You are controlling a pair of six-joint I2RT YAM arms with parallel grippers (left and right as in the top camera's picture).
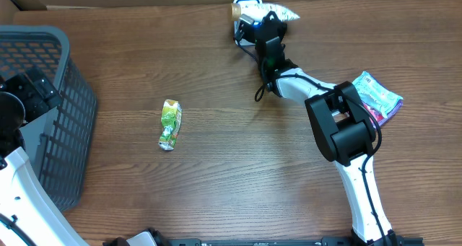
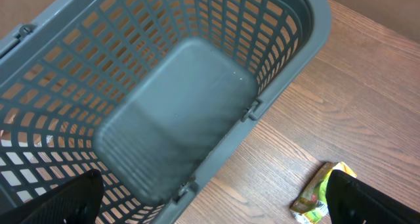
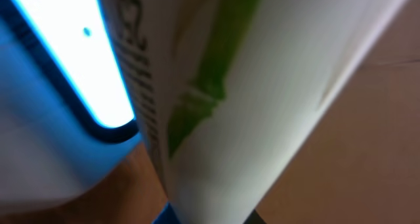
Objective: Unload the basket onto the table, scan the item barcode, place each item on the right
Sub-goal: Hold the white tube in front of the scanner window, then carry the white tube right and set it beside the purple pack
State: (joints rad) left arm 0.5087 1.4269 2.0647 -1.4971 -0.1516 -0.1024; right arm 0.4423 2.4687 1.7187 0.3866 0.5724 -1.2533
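Packet (image 1: 286, 14), clamped in right hand (image 1: 263, 20), beside scanner (image 1: 245, 1)

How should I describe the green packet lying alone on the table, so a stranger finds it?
Start at the grey basket on the table's left and look right across the wood. The small crumpled green packet lies there alone, touching nothing; the white packet is held in the right hand, and the pink-blue pack lies by the right arm.

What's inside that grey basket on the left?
The basket looks empty: only its bare grey floor shows. Dark fingers of the left pincer hide its nearest edge.
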